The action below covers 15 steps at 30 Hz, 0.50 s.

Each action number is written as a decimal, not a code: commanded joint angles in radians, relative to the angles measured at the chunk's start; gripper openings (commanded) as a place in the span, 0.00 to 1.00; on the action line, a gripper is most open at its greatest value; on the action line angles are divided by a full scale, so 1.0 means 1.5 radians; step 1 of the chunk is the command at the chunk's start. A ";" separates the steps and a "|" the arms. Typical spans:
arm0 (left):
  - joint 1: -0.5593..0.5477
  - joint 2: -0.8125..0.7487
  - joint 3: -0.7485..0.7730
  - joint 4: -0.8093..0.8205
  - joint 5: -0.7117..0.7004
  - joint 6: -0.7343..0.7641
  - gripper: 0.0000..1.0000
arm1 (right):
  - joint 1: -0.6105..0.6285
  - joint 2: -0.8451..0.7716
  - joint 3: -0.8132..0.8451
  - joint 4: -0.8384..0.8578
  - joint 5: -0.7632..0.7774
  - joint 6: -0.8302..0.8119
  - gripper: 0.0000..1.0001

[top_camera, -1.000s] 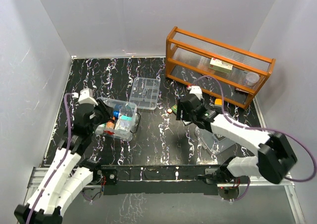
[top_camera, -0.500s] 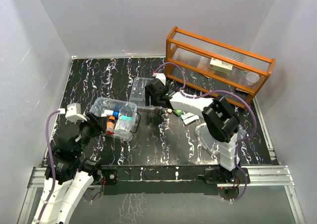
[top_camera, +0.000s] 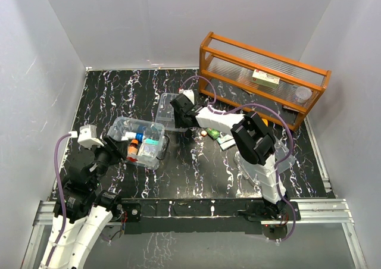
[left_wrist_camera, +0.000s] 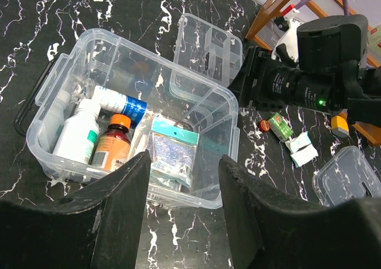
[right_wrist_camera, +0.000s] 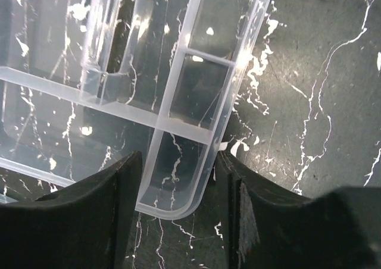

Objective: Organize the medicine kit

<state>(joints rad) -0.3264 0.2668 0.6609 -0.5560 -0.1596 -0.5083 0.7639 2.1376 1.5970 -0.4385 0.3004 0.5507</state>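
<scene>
The medicine kit's clear box (top_camera: 141, 143) (left_wrist_camera: 128, 120) stands open left of centre. It holds a white bottle (left_wrist_camera: 77, 135), an orange bottle (left_wrist_camera: 111, 145), a blue-and-white tube (left_wrist_camera: 123, 102) and a teal-topped sachet (left_wrist_camera: 172, 150). My left gripper (top_camera: 113, 147) (left_wrist_camera: 183, 162) hovers open just short of the box's near wall, holding nothing. The clear divided tray (top_camera: 169, 107) (right_wrist_camera: 178, 72) lies behind the box. My right gripper (top_camera: 178, 115) (right_wrist_camera: 177, 159) is open with its jaws on either side of the tray's near corner. The clear lid (top_camera: 262, 165) (left_wrist_camera: 345, 174) lies at the right.
An orange wooden rack (top_camera: 262, 78) stands at the back right with a small box and a jar on it. Loose items lie between tray and lid: a green packet (left_wrist_camera: 278, 126), white sachets (left_wrist_camera: 300, 151) and an orange piece (left_wrist_camera: 339, 123).
My left gripper has pulled back from the box toward the near left. The right arm has swung left from mid-table to the tray's corner, and its jaws have narrowed.
</scene>
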 commanded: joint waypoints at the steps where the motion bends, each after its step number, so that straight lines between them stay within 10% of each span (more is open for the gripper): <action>1: 0.001 0.001 0.016 -0.007 -0.007 0.007 0.49 | 0.001 -0.005 0.014 -0.019 -0.006 0.002 0.46; 15: 0.001 0.000 0.014 -0.009 -0.010 0.001 0.50 | 0.007 -0.176 -0.199 -0.036 -0.026 0.004 0.36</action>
<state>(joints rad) -0.3264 0.2665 0.6605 -0.5632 -0.1688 -0.5095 0.7631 1.9903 1.3872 -0.4606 0.2771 0.5549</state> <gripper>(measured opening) 0.497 0.401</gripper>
